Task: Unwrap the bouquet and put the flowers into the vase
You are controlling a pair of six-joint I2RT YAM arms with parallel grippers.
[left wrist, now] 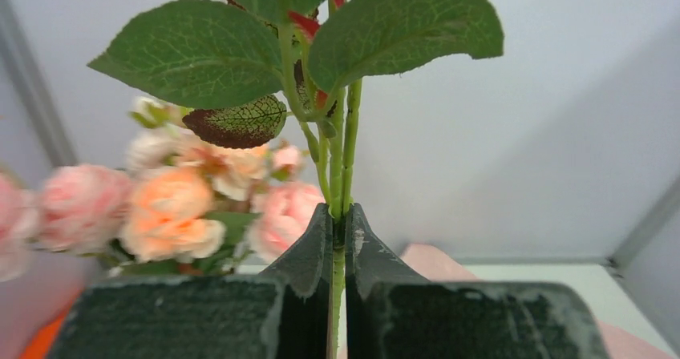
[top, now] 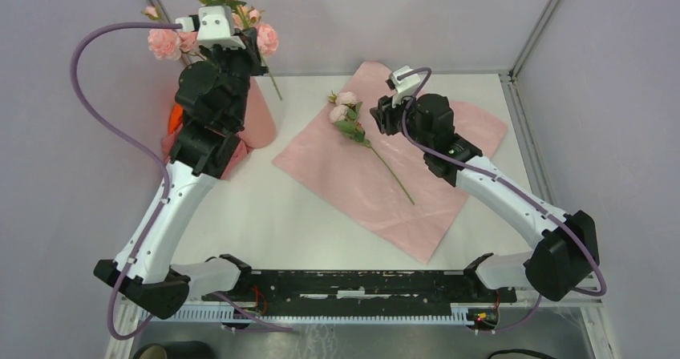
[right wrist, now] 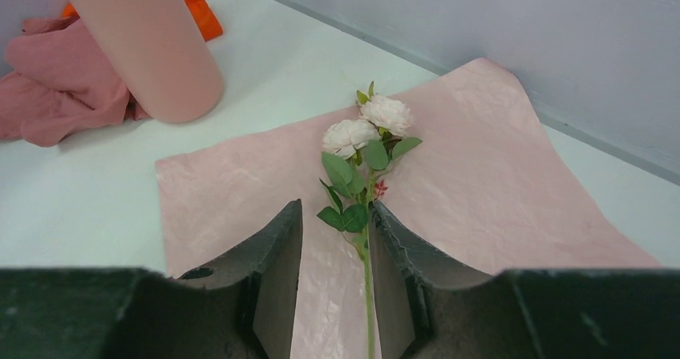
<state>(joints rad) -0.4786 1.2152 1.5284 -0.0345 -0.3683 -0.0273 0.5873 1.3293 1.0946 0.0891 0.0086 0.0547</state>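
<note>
Gripping a rose stem (left wrist: 350, 135) in the left pincer (left wrist: 338, 215), far left at the vase (top: 261, 118). Hovering right pincer (right wrist: 335, 211) parted over the lone rose (right wrist: 353, 135) on the pink sheet (right wrist: 481, 175), centre. Close low on bare stem, below the leaves.

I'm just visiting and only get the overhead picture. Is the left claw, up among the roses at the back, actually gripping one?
Observer: Yes. Its wrist camera shows the left gripper shut on a thin green stem, with leaves just above.
Operator: And the right claw over the lying rose?
Observer: The right gripper is open, well above the rose, pinching nothing.
Operator: What is the left arm hiding?
Observer: Most of the vase, which stands on the table with a salmon cloth bunched beside its foot.
</note>
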